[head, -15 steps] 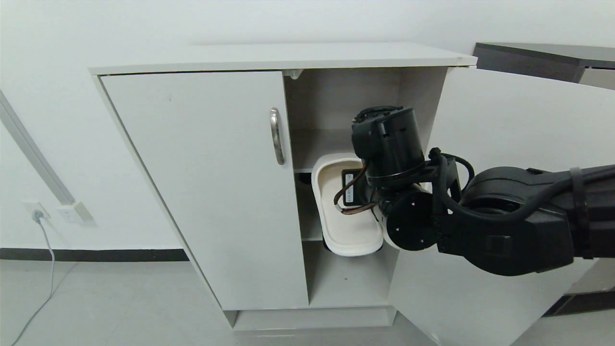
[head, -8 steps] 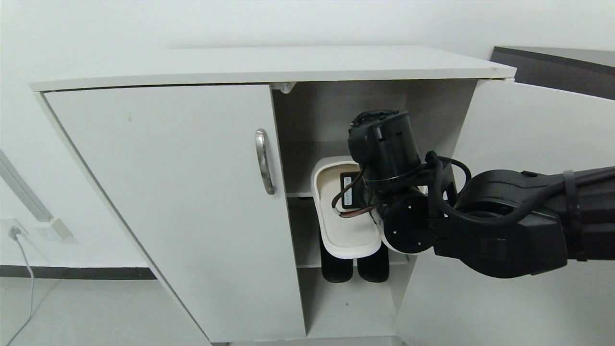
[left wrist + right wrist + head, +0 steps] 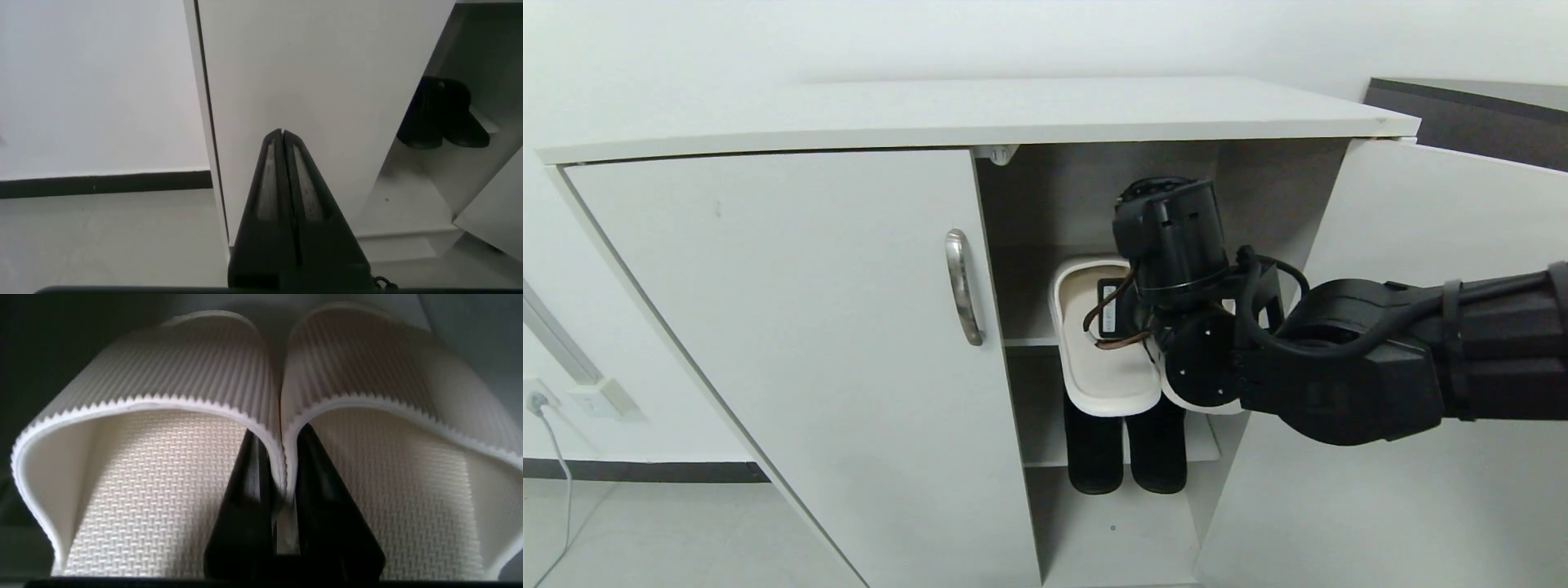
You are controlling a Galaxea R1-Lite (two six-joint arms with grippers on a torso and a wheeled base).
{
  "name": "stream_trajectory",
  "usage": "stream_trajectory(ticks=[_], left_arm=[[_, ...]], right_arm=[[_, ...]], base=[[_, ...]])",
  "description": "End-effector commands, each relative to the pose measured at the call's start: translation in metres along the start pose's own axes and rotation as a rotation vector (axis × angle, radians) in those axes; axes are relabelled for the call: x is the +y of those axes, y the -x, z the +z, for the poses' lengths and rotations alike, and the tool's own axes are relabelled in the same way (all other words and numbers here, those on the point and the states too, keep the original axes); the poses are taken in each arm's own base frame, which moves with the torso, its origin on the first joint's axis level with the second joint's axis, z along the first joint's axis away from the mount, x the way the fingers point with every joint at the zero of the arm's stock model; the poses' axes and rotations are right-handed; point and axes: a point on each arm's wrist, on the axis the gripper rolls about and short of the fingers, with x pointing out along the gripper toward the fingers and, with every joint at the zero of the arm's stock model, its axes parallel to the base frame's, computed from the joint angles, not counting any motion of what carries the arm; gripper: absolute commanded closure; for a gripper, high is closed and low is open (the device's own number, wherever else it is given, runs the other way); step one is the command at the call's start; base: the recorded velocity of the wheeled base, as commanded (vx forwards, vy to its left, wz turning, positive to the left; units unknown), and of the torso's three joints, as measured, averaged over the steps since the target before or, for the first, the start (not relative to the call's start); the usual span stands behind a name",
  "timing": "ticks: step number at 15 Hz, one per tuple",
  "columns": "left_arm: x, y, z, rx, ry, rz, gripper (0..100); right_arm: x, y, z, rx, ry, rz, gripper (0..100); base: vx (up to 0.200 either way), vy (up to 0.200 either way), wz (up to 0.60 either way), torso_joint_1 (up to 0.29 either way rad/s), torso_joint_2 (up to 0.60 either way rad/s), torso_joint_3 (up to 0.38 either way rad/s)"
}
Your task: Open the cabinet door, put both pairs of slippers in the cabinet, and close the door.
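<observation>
Two white slippers (image 3: pixel 1107 359) hang side by side in the open right half of the cabinet (image 3: pixel 1013 106), level with its upper shelf. The right gripper (image 3: pixel 282 469) grips them from behind the heels: its fingers are narrowed on the two inner walls of the uppers, pressed together, one slipper on each side of the jaws. From the head, the wrist covers those fingers and most of the slipper nearer the open right door (image 3: pixel 1437 220). Whether the soles touch the shelf cannot be made out.

Their long axis runs front to back through the cabinet opening, toes toward the back wall, heels out toward the front.

Below them, on the cabinet's lower shelf, sits a pair of black slippers (image 3: pixel 1127 453), also side by side and lying front to back. One end of the pair juts over the shelf's front edge; the other end is hidden behind the white pair.

Outside the cabinet, the left gripper (image 3: pixel 282 139) hangs before the closed left door (image 3: pixel 792 343), its fingers pressed flat together with nothing between them. That door's metal handle (image 3: pixel 962 286) stands upright at its inner edge.
</observation>
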Motion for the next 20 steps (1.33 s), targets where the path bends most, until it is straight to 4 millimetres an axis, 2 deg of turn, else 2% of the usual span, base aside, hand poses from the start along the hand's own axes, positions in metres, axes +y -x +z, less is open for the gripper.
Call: stream_trajectory(ticks=[1,5,7,12,20], left_arm=[[0.000,0.000,0.000,0.001,0.001,0.000,100],[0.000,0.000,0.000,0.001,0.002,0.000,100],[0.000,0.000,0.000,0.001,0.002,0.000,100],[0.000,0.000,0.000,0.000,0.002,0.000,100],[0.000,0.000,0.000,0.001,0.002,0.000,100]], right_arm=[[0.002,-0.016,-0.002,0.000,-0.004,-0.018,100],[0.005,-0.046,-0.002,-0.007,0.012,-0.032,100],[0.005,-0.052,0.003,-0.013,0.011,-0.041,100],[0.005,-0.058,0.014,-0.020,0.003,-0.053,100],[0.004,-0.070,0.004,-0.003,0.015,-0.070,100]], base=[[0.000,0.000,0.00,0.000,0.00,0.000],[0.000,0.000,0.00,0.000,0.00,0.000],[0.000,0.000,0.00,0.000,0.00,0.000],[0.000,0.000,0.00,0.000,0.00,0.000],[0.000,0.000,0.00,0.000,0.00,0.000]])
